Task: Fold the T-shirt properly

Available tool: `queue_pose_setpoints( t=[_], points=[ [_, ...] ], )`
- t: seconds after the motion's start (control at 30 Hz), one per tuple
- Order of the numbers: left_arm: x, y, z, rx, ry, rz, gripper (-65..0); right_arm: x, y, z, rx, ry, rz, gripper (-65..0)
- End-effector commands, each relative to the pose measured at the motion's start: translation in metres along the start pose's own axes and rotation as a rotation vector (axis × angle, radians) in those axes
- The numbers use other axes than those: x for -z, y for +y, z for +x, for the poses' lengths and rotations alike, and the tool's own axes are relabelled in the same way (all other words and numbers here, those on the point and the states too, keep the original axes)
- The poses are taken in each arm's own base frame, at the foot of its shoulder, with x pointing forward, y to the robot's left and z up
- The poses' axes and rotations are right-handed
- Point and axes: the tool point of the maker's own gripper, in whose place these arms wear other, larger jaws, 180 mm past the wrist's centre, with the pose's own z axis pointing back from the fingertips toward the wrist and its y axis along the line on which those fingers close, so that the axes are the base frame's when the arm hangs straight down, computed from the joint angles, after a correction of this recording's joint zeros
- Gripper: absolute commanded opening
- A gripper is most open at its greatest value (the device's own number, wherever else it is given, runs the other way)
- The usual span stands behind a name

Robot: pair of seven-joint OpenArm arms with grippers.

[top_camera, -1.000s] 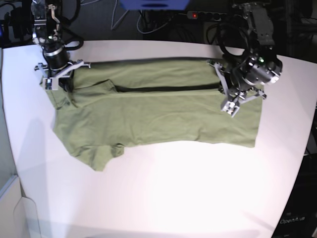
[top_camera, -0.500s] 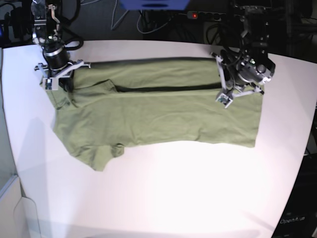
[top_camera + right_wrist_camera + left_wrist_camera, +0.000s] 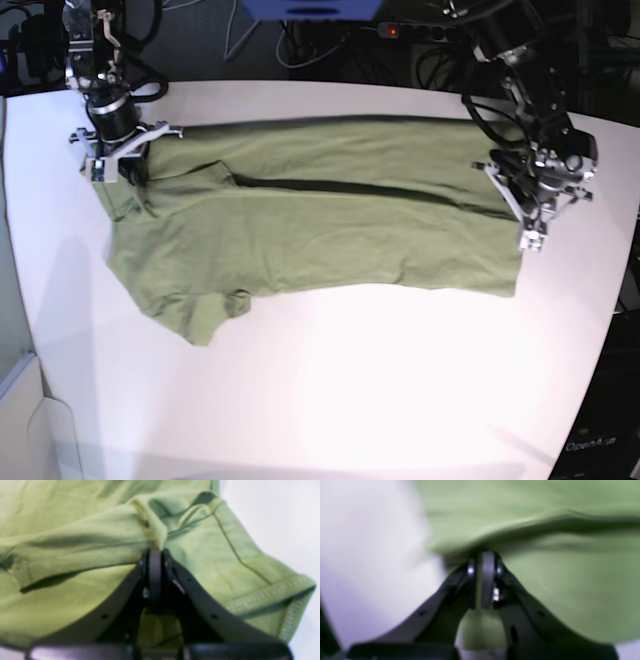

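Olive T-shirt [image 3: 320,230] partly lifted off white table [image 3: 380,400], far half, sleeve [image 3: 195,315] trailing near-left. Right gripper [image 3: 122,165] at far-left corner, clenched on a bunched fold by the shoulder. Long dark crease running left to right. Left gripper [image 3: 527,215] at right edge, jaws pinched on the hem.

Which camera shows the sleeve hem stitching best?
The right wrist view: the sleeve hem stitching shows close beside the shut right gripper. The base view shows the T-shirt too small; the left wrist view shows only blurred cloth.
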Motion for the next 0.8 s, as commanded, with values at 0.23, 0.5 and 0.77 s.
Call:
queue_pose_setpoints(
  t=[0.23, 0.5, 0.77],
  points=[
    [-0.019, 0.067, 0.008, -0.133, -0.053, 0.152, -62.2, -0.009, -0.005, -0.048, -0.019, 0.21, -0.019, -64.6],
    [-0.015, 0.062, -0.021, -0.116, 0.004, 0.137, -62.2, -0.011, -0.006, -0.02, -0.051, 0.142, -0.009, -64.3],
    [-0.016, 0.061, -0.035, -0.107, 0.033, 0.137, -62.2, -0.021, 0.011, 0.032, -0.095, 0.011, 0.035, -64.1]
  ],
)
